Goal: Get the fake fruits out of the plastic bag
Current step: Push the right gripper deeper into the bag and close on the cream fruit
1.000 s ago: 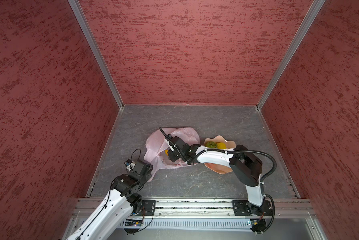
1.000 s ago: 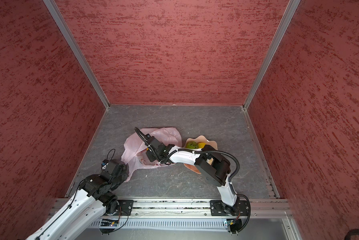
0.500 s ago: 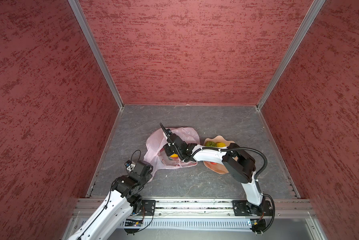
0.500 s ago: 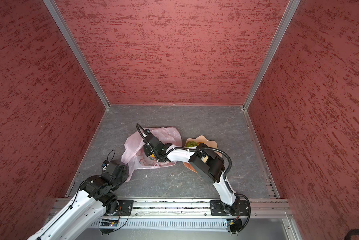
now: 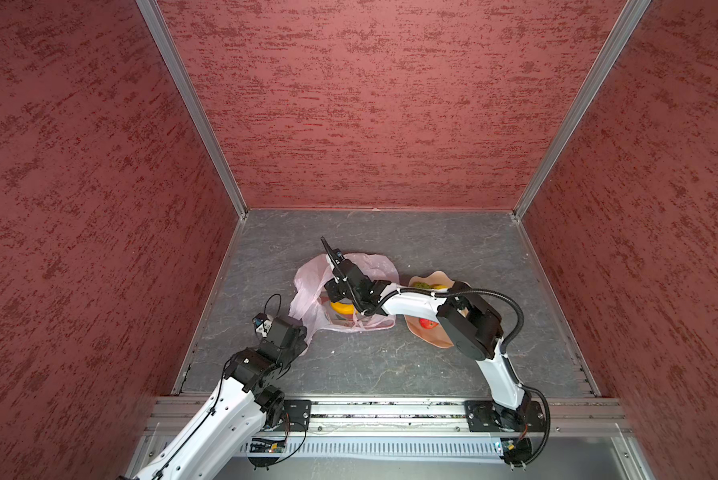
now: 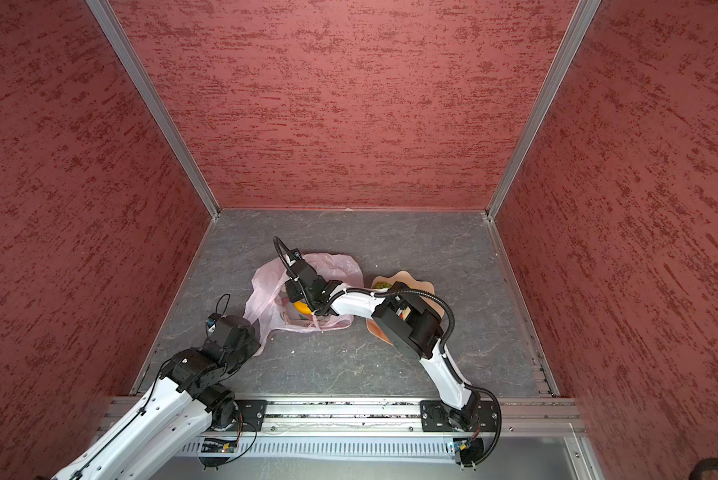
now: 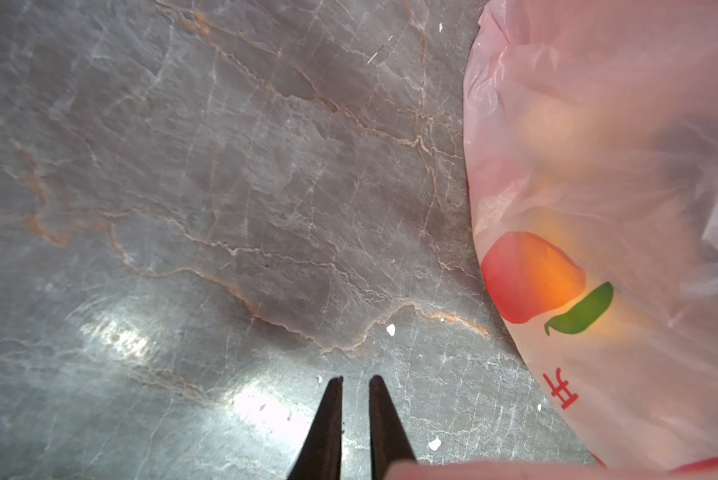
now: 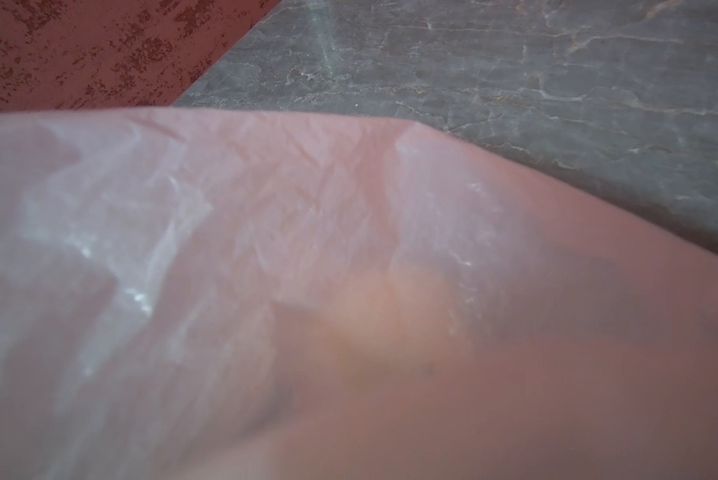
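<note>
A pink plastic bag [image 5: 370,268] is spread on the grey desk [image 5: 390,365]. Its long axis slants from far right to near left, and its handles and open end are turned toward the front rail. A yellow fruit [image 5: 342,308] is seen inside, near the mouth. The right arm [image 5: 411,303] is stretched in from the right with the right jaws buried in the bag, so their state cannot be told. The left jaws are almost clenched beside the bag's near left corner, and nothing is seen between their tips. A green fruit [image 5: 421,286] and a red fruit [image 5: 428,323] are held in a peach bowl [image 5: 426,337] just right of the bag.
</note>
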